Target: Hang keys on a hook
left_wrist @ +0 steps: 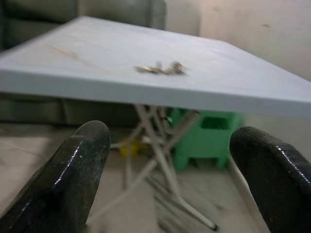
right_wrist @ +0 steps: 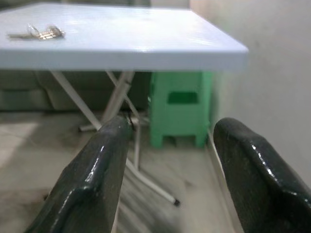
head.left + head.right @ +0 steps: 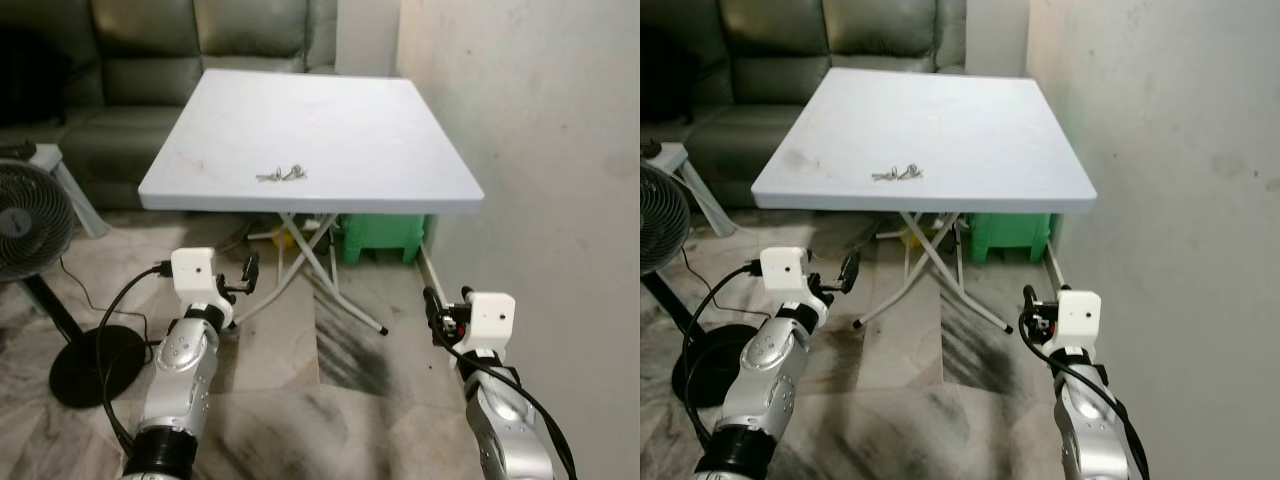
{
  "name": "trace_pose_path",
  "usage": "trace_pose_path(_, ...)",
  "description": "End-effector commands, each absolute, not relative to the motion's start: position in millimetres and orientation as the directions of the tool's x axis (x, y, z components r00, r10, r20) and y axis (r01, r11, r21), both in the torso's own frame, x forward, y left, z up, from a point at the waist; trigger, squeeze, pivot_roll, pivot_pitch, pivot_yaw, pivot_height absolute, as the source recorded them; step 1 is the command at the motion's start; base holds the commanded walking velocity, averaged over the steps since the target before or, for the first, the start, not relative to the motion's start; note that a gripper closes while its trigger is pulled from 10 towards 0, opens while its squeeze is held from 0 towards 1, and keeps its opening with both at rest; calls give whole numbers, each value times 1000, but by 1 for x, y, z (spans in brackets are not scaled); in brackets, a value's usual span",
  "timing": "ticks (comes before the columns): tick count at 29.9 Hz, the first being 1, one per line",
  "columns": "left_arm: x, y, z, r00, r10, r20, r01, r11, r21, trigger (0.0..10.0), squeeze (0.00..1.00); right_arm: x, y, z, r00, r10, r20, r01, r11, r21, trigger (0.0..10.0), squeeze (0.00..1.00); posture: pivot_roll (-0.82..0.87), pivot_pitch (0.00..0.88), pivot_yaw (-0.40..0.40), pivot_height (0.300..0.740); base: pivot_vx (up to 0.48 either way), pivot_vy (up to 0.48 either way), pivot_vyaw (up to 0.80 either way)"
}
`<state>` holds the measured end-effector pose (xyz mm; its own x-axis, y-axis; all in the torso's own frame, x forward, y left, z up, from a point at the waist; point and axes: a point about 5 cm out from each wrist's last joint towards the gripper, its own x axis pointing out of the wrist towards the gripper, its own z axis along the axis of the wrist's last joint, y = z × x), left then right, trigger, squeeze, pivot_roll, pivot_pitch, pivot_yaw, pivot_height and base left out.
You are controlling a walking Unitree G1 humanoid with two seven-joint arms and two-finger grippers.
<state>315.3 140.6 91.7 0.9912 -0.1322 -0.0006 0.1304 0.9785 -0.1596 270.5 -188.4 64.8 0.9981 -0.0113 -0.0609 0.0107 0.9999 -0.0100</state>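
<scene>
From the head views you see a white folding bench (image 3: 320,120) beside the wall (image 3: 540,120) on the right, a grey sofa (image 3: 150,60) behind it, a fan (image 3: 30,220) at the left and a green stool (image 3: 380,238) underneath. The keys (image 3: 281,175) lie near the bench's near edge. In the left wrist view your left hand (image 1: 170,174) is spread, holding nothing, below the bench edge. In the right wrist view your right hand (image 2: 170,170) is likewise spread and empty.
</scene>
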Motion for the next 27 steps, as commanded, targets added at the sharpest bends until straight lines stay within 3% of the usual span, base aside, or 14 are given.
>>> trace_pose_path(1,316,145,93,992,-126,1,124,981,-146,10000,0,273,-184,71,999,-2,-36,2,1000,4,10000,0,48,0,-3,740,0,371,0)
trace_pose_path(27,316,146,93,993,-122,-5,119,980,-156,10000,0,271,-183,70,999,2,-43,-2,1000,10,10000,0,49,0,-1,740,0,390,0)
